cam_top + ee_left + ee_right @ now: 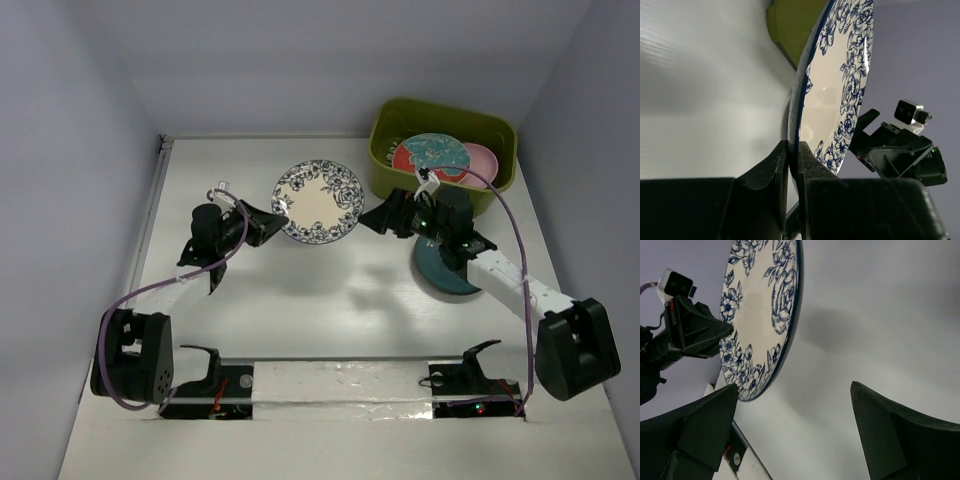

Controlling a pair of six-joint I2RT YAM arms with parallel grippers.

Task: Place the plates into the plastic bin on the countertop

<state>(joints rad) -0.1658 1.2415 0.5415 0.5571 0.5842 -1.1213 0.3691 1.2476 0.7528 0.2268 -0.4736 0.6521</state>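
The left gripper (276, 214) is seen clamped on the left rim of the round white plate with the dark blue floral border (318, 200). In the left wrist view the two black fingers (777, 162) are pressed together with only the plate's edge (840, 85) between them. The plate is held face up over the middle of the flat white countertop (320, 310), and its shadow is cast on the surface below, apart from it.

The right gripper (375, 217) is found just beside the opposite rim of the same plate, jaws spread wide and nothing between them. In the right wrist view the fingers (715, 415) are set far apart, with the floral plate (760, 315) ahead of them and untouched.

A round dark teal plate (445, 270) is lying flat on the countertop, partly covered by the right arm. The olive-green rectangular plastic bin (392, 160) is placed at the far right corner; a red-and-teal floral plate (432, 152) and a pink plate (485, 160) are seen inside it, overlapping.
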